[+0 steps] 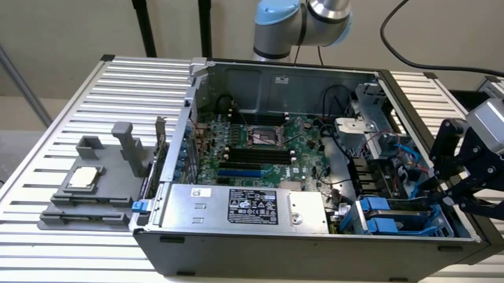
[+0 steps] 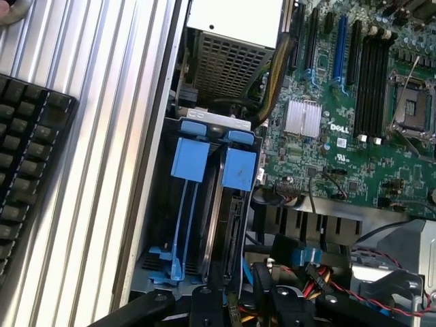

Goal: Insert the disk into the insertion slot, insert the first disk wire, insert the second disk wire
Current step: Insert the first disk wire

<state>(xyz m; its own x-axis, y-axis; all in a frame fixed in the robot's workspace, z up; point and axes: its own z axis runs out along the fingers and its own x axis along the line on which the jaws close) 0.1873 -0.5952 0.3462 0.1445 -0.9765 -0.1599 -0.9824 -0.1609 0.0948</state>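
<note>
— Disk (image 2: pixel 230 228) location?
— On edge inside the insertion slot (image 2: pixel 155 225), at the computer case's (image 1: pixel 315 250) near corner on the exterior view's right. Blue carrier, connector edge showing.
— Gripper (image 2: pixel 242 300)?
— Just beside that slot, jaws partly apart; cannot tell if they clamp anything.

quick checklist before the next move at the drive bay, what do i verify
1. Side of the case open, inside reachable: ok.
2. The gripper is at the insertion slot end of the case: ok.
3. The disk sits in the slot, connector edge towards the gripper: looks ok.
4. The blue wire plugged into the disk: cannot tell.
5. Anything held by the gripper: cannot tell.
6. The keyboard lies outside the case, away from the slot: ok.
</note>
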